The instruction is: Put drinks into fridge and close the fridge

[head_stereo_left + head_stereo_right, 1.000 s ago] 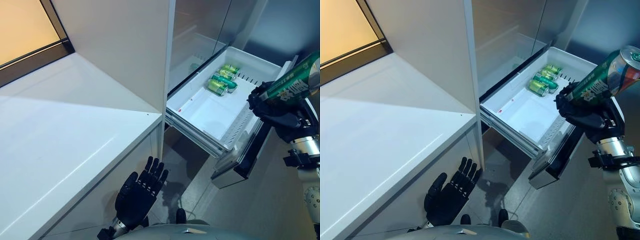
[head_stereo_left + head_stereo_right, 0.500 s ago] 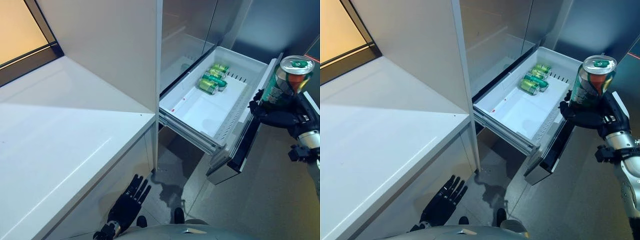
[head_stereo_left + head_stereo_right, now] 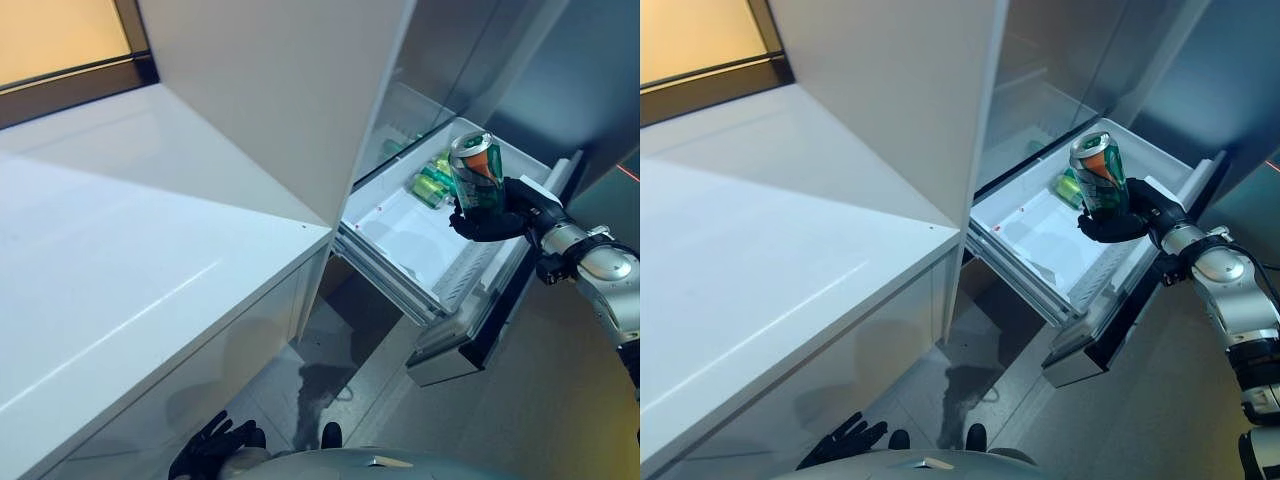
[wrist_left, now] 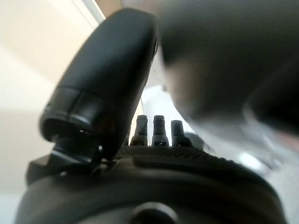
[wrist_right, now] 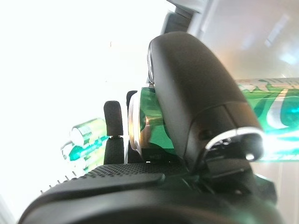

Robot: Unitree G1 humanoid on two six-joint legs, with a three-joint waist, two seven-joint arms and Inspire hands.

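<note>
Right hand (image 3: 497, 215): you see fingers curled round green metal drink can (image 3: 476, 172), upright over white pull-out fridge drawer (image 3: 408, 236).
Left hand (image 3: 208, 452): fingers loosely spread, low.

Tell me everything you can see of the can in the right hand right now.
The can is green with an orange-red patch near its silver top, metal by its look, the lid seemingly unopened. It stands roughly upright, slightly tilted. The right hand grips its lower half, fingers and thumb curled round it. It hangs above the open fridge drawer, not touching it, near the green cans lying at the drawer's far end.
</note>
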